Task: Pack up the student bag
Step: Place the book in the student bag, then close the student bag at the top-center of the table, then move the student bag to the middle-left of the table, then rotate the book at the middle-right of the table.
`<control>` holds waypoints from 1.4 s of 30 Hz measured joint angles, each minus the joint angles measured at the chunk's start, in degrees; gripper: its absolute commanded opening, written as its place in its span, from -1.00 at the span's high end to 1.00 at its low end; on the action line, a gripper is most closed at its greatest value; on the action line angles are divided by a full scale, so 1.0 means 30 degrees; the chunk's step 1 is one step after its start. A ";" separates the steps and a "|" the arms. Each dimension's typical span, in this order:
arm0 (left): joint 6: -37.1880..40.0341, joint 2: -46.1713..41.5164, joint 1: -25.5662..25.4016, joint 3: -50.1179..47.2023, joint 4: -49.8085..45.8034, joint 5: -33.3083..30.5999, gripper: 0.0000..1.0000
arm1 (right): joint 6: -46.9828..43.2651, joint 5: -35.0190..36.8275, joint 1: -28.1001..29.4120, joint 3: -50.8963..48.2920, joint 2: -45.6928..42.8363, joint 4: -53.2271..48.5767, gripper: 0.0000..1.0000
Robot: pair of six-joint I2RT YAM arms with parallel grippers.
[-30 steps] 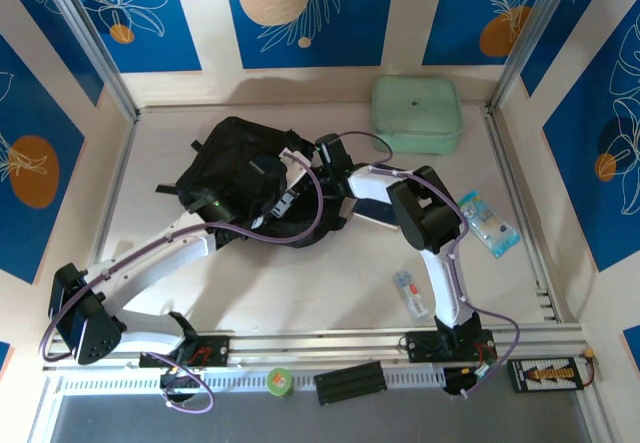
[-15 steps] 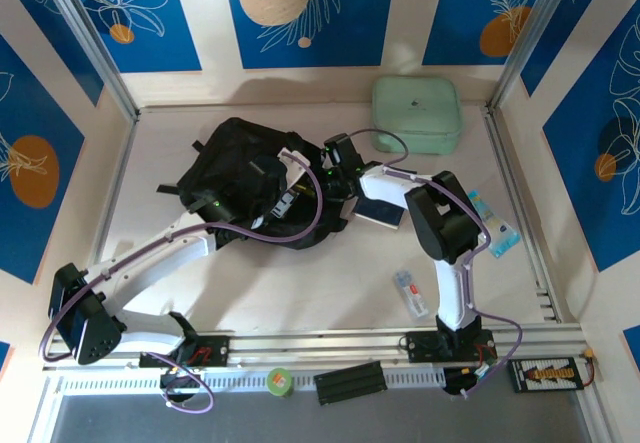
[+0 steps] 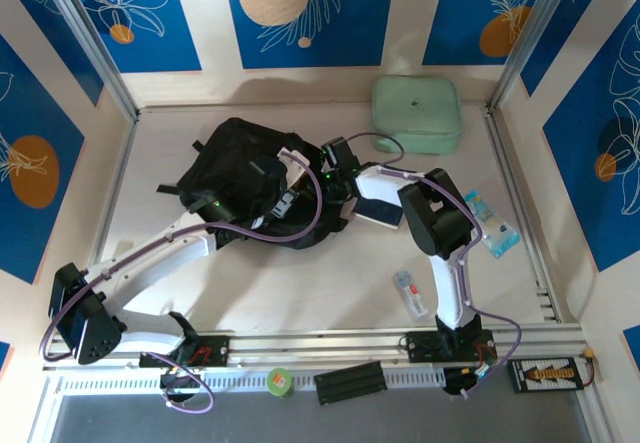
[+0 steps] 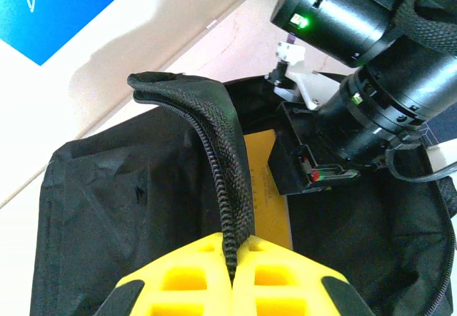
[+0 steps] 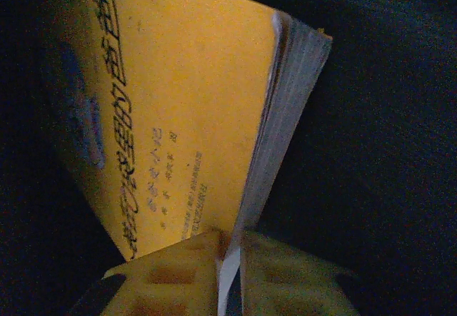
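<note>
On the pale table between the two arms, the black student bag lies on its side toward the left of centre, its mouth turned to the right arm. The left gripper is clamped on the zipper edge of the opening and lifts it into a ridge, which I judge is meant to hold the mouth wide enough for loading. The right gripper reaches inside the dark interior, its jaws pinched on the lower edge of a yellow-covered book. The book stands tilted against the fabric, apparently being slid into place. Dark printed characters run in columns across the cover, with a bluish mark beside them, but the dim light and the angle leave them unreadable to me. No brand shows on the bag. A mint-green case waits at the far edge, well apart from the bag.
</note>
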 measured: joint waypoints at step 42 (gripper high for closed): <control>-0.7621 0.0670 0.3781 -0.1202 0.0015 0.9610 -0.83 | -0.4248 0.0000 -0.7570 -1.0637 -1.1154 -0.2288 -0.27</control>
